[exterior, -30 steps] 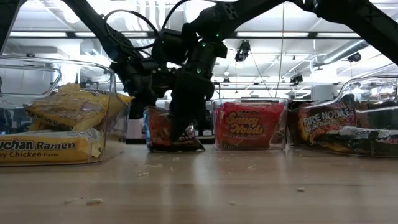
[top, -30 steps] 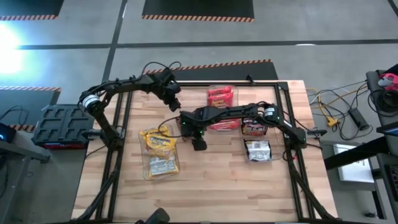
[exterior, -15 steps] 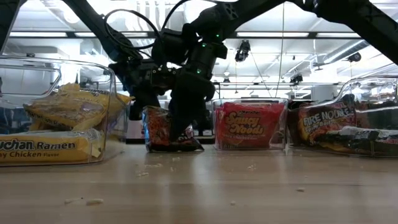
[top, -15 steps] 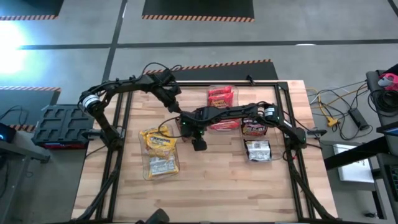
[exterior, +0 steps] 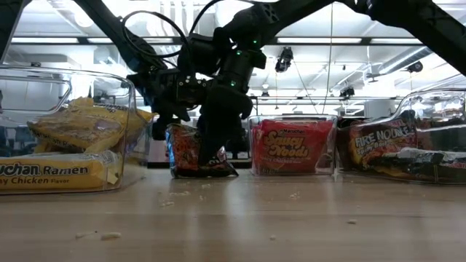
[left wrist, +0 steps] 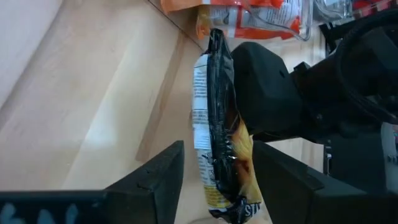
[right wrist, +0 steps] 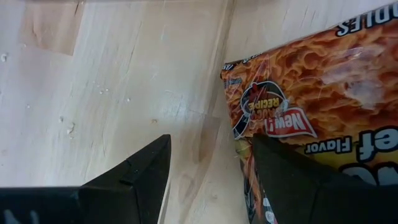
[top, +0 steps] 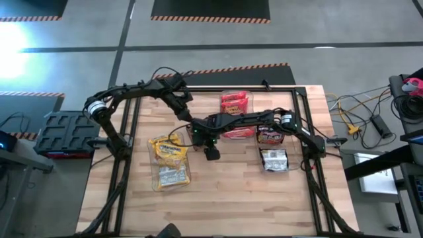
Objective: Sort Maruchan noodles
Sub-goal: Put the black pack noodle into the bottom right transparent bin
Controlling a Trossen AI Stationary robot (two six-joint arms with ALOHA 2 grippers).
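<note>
Packet stands on edge, half hidden behind open right gripper; left gripper straddles it open

Your count, from overhead:
Three clear bins (yellow, red, dark packets), two arms, one loose packet, possibly more hidden.

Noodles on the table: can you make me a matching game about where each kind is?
Things:
1. yellow packets
2. red packets
3. dark packets
4. orange-and-black packet

Places:
A. standing on edge on the bare wood, in no bin
B. clear bin on the table's right side
C. clear bin on the table's left side
D. clear bin at the back middle of the table

Pairs: 1-C, 2-D, 3-B, 4-A
</note>
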